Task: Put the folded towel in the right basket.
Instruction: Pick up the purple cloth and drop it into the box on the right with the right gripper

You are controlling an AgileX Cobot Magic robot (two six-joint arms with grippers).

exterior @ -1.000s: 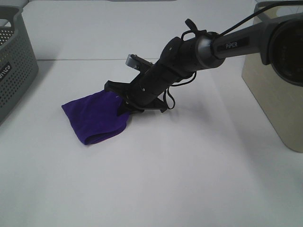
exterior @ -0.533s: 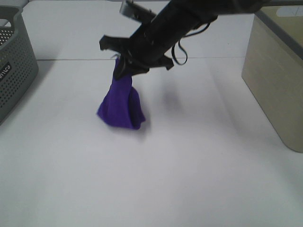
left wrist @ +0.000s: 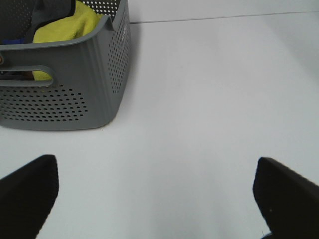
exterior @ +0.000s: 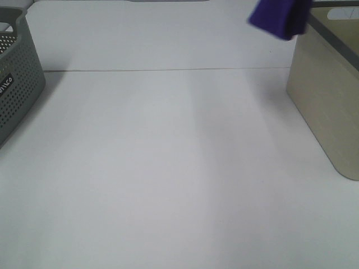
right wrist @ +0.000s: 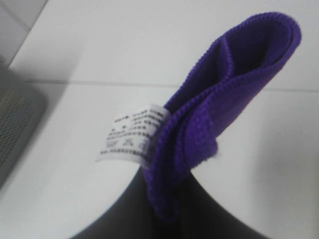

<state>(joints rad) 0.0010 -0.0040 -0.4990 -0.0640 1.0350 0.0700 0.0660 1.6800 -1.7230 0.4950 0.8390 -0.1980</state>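
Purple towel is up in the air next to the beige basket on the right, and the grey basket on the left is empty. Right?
Not quite: the grey basket is not empty. The left wrist view shows a yellow cloth inside it. The rest holds: the purple towel is up in the air next to the beige basket on the right.

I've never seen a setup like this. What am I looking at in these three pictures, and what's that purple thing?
It is a two-armed robot at a white table. The wide picture comes from a camera mounted high; the other two sit on the wrists. The left tool is open, facing a grey basket with a yellow cloth inside. The right tool grips a folded purple towel in the air, near the beige basket on the right.
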